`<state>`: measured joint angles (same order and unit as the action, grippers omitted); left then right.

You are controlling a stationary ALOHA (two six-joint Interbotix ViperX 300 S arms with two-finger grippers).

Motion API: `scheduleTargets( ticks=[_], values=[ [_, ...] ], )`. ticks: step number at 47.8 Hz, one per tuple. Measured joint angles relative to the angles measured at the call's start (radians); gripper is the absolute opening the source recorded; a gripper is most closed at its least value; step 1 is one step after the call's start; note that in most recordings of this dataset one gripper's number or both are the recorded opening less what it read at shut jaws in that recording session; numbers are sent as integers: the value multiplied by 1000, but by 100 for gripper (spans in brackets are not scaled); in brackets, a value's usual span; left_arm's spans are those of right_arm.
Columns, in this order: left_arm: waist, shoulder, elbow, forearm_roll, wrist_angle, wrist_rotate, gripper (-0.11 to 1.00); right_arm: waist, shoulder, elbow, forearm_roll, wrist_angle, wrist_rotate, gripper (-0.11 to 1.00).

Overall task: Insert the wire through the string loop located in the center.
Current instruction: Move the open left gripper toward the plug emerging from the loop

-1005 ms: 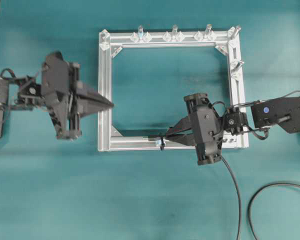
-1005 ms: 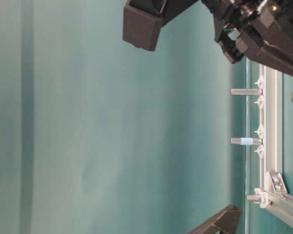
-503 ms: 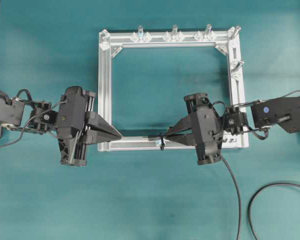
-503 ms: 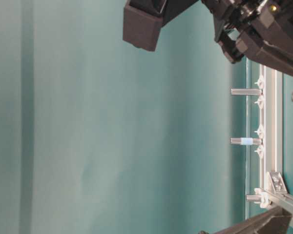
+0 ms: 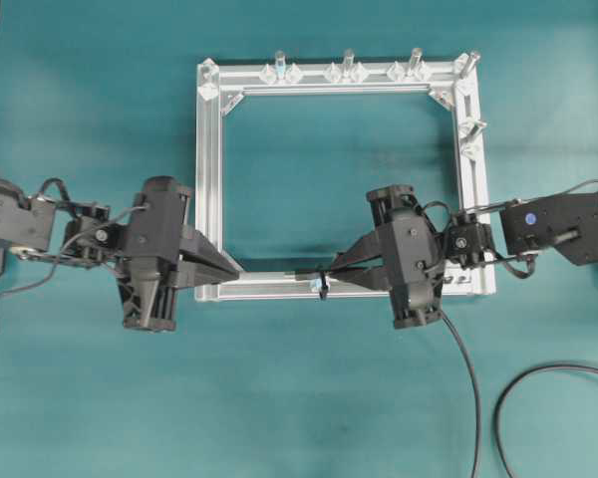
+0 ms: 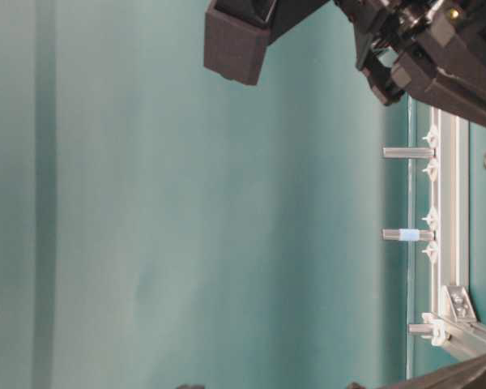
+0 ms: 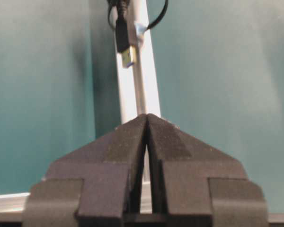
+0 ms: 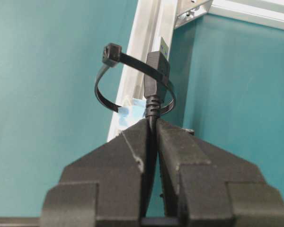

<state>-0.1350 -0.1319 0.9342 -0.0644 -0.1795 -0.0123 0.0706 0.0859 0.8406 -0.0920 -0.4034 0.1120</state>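
The right gripper (image 8: 151,124) is clamped on the wire (image 8: 154,106) just behind its plug, and the plug projects straight ahead of the fingertips through the string loop (image 8: 132,66), a thin black ring that stands on the silver frame rail (image 8: 143,47) with a pale-blue tag (image 8: 132,109) at its base. In the left wrist view the plug's silvery tip (image 7: 128,56) hangs ahead of and slightly left of the left gripper (image 7: 147,117), whose jaws are pressed together on nothing and point along the same rail. In the overhead view the left gripper (image 5: 229,271) sits at the frame's near-left corner, well short of the loop (image 5: 323,283), while the wire (image 5: 468,378) trails away behind the right gripper (image 5: 329,274) across the teal table (image 5: 279,398). The insertion appears largely made, with a handover likely next (a judgement only). Risks from here: jaws left together would push the plug back out of the loop rather than take it; an approach hugging the rail could strike the frame; a premature release by the right gripper could let the trailing cable's weight draw the plug out backwards.
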Motion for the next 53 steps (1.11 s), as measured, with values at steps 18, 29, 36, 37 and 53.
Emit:
scheduleTargets(
  ticks=[18, 29, 36, 37, 53],
  values=[
    [28, 34, -57, 0, 60, 0, 43, 0, 0, 0, 0, 0, 0, 7],
    [34, 34, -69, 0, 64, 2, 60, -2, 0, 0, 0, 0, 2, 7],
    [34, 35, -72, 0, 66, 0, 60, 0, 2, 0, 0, 0, 0, 7],
    [34, 35, -74, 0, 66, 0, 60, -2, 0, 0, -2, 0, 0, 7],
    [34, 186, -198, 0, 64, 2, 61, -2, 2, 0, -2, 0, 0, 7]
  ],
)
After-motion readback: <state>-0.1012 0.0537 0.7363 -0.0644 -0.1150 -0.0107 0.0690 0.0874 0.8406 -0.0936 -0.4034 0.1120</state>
